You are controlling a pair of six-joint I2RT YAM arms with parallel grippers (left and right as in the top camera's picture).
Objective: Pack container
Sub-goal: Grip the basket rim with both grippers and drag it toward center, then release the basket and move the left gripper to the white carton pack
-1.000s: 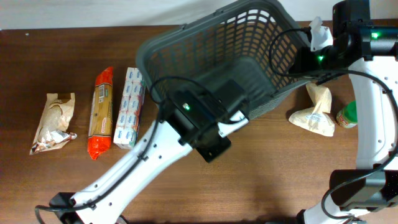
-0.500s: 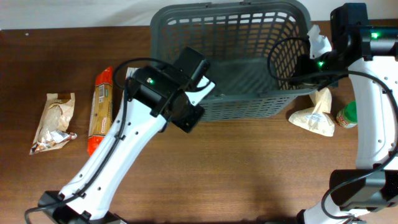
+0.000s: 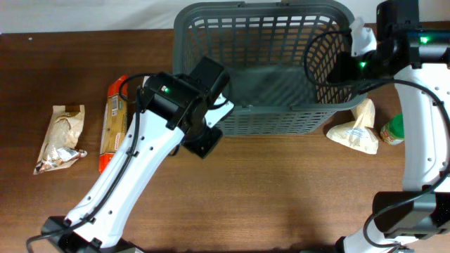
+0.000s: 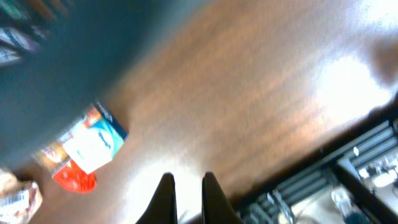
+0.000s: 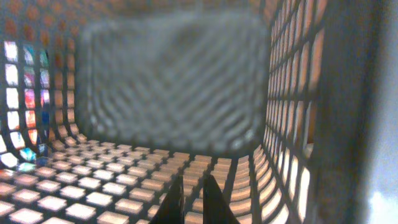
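Container (image 3: 261, 42) upright on table (image 3: 281, 197), right pincer (image 5: 191, 182) by its right wall.

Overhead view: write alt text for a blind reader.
An empty grey container sits at the back of a wooden table, the left arm reaching to its front-left corner and the right arm at its right end. A pale bag and an orange packet lie to its left; a beige bag and a green-lidded jar to its right.
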